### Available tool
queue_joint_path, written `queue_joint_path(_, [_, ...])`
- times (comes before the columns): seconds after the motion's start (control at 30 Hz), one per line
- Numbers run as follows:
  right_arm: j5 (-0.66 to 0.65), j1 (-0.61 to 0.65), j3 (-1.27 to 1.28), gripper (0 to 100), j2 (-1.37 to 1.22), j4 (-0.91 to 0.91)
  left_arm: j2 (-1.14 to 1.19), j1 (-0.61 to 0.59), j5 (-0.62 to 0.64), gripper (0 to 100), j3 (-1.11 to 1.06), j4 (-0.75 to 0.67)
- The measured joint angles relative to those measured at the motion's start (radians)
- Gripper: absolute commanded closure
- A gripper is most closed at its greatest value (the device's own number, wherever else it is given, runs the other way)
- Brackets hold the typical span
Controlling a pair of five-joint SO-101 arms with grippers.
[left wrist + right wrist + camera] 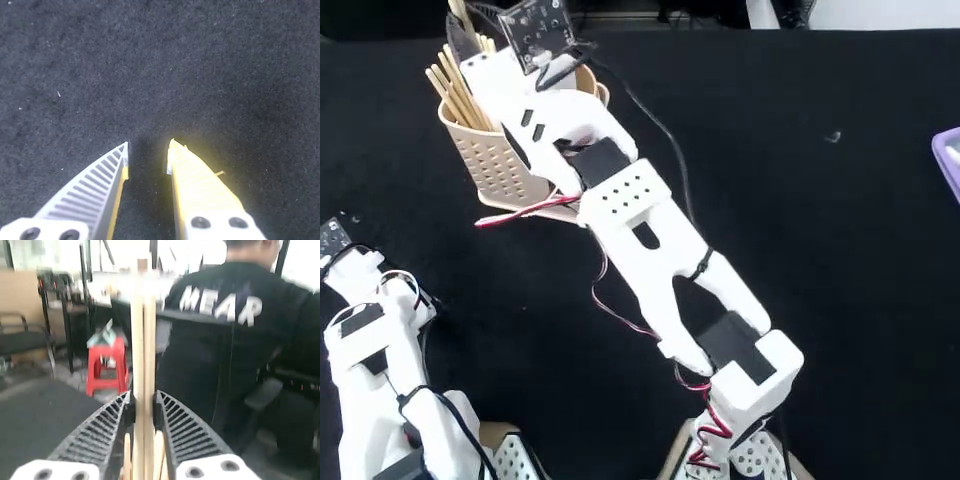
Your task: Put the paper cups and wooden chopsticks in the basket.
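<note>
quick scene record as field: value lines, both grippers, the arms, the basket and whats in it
left gripper: open, empty, above the black table cloth
right gripper: shut on upright wooden chopsticks
right arm: stretched out to the basket
basket: stands at the table's far left
basket contents: other chopsticks leaning inside

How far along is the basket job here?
Done: several wooden chopsticks stand in the basket. In hand: the right gripper is shut on a held pair, upright over the basket, not yet released. Left: any paper cups; none can be made out, with the arm covering part of the basket. The left gripper is open over black cloth.
</note>
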State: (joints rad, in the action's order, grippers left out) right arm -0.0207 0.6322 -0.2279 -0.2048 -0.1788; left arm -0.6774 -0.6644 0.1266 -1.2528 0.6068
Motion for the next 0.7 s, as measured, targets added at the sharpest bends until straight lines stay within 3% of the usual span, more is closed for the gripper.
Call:
queue_joint_path(0.13, [0.0,0.0,-0.008,76.9,0.0,-0.066,0.0,0.0,0.0,87,0.0,0.0])
queue_joint_path(0.4, [0.0,0.0,-0.175,76.3,0.152,-0.377,0.0,0.0,0.0,87,0.0,0.0])
queue_joint_path(0.53, [0.0,0.0,-0.193,86.8,0.353,-0.69,0.0,0.0,0.0,87,0.0,0.0])
queue_joint_path(0.63, [0.006,0.0,-0.186,99.3,0.505,-0.961,0.0,0.0,0.0,94,0.0,0.026])
queue_joint_path(0.7, [0.006,-0.025,-0.149,95.4,0.605,-1.117,0.0,0.0,0.0,97,0.002,0.072])
